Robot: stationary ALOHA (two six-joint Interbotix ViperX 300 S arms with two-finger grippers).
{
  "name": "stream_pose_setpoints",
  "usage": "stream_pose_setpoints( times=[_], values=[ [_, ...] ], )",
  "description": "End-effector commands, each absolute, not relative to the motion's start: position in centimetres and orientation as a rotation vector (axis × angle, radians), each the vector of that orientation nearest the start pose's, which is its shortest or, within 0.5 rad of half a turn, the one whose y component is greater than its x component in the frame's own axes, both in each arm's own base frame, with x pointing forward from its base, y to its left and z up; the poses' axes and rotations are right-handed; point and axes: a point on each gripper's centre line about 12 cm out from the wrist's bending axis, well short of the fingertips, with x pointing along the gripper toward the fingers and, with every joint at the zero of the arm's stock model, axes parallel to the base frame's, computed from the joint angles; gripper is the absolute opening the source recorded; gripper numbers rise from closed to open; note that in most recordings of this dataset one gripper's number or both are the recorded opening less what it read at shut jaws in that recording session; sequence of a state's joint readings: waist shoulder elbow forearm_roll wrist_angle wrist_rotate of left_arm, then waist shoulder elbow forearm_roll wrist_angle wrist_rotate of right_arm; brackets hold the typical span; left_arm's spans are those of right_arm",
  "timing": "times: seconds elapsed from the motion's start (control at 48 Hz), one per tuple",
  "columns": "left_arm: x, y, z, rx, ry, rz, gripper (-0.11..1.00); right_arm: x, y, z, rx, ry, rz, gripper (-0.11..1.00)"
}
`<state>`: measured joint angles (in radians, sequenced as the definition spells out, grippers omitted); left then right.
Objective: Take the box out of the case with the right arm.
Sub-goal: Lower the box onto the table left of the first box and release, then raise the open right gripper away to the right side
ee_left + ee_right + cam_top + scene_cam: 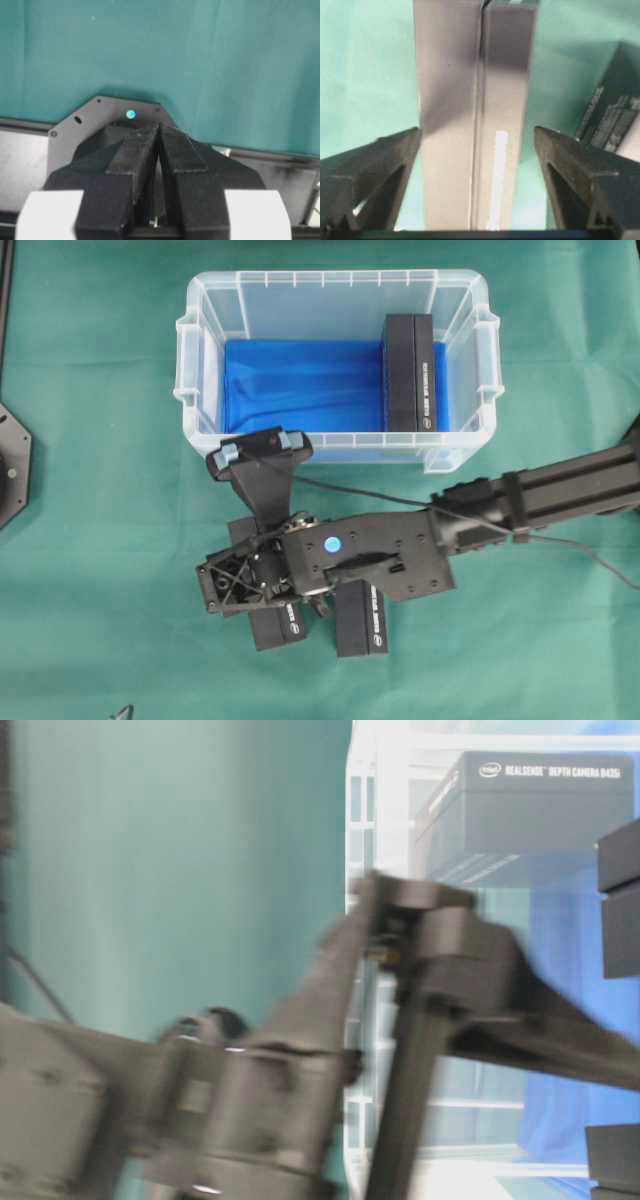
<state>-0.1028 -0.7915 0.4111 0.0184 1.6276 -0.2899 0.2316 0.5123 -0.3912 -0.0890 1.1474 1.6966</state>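
Right gripper (477, 150) spread, straddling box (475, 110) on cloth (100, 540) | left gripper (159, 150) clenched, empty

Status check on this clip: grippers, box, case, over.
Right gripper open, straddling a black box on the green cloth, beside another. Left gripper shut, idle. One box remains in case.

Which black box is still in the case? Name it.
The box standing on edge at the case's right end; the other two lie outside on the green cloth.
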Motion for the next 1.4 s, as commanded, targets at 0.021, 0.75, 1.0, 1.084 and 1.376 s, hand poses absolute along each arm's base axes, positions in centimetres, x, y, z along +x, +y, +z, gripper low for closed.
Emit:
stream_pose_setpoints(
  times=[0.021, 0.75, 1.0, 1.084, 1.376],
  values=[
    [14.5, -1.3, 38.2, -0.174, 1.233, 0.107, 0.00, 51.3, 10.8, 27.2, 1.247, 0.930, -0.839, 0.90],
    [14.5, -1.3, 38.2, -0.174, 1.233, 0.107, 0.00, 49.2, 9.6, 32.1, 1.117, 0.945, -0.913, 0.89],
    [14.5, -1.3, 38.2, -0.174, 1.233, 0.107, 0.00, 45.8, 10.4, 32.1, 1.039, 1.069, -1.023, 0.89],
    [14.5, -1.3, 38.2, -0.174, 1.233, 0.107, 0.00, 44.8, 10.8, 31.9, 1.022, 1.087, -1.028, 0.89],
    [14.5, -1.3, 38.2, -0.176, 1.233, 0.106, 0.00, 39.5, 11.2, 32.3, 1.052, 1.105, -1.028, 0.89]
  ],
)
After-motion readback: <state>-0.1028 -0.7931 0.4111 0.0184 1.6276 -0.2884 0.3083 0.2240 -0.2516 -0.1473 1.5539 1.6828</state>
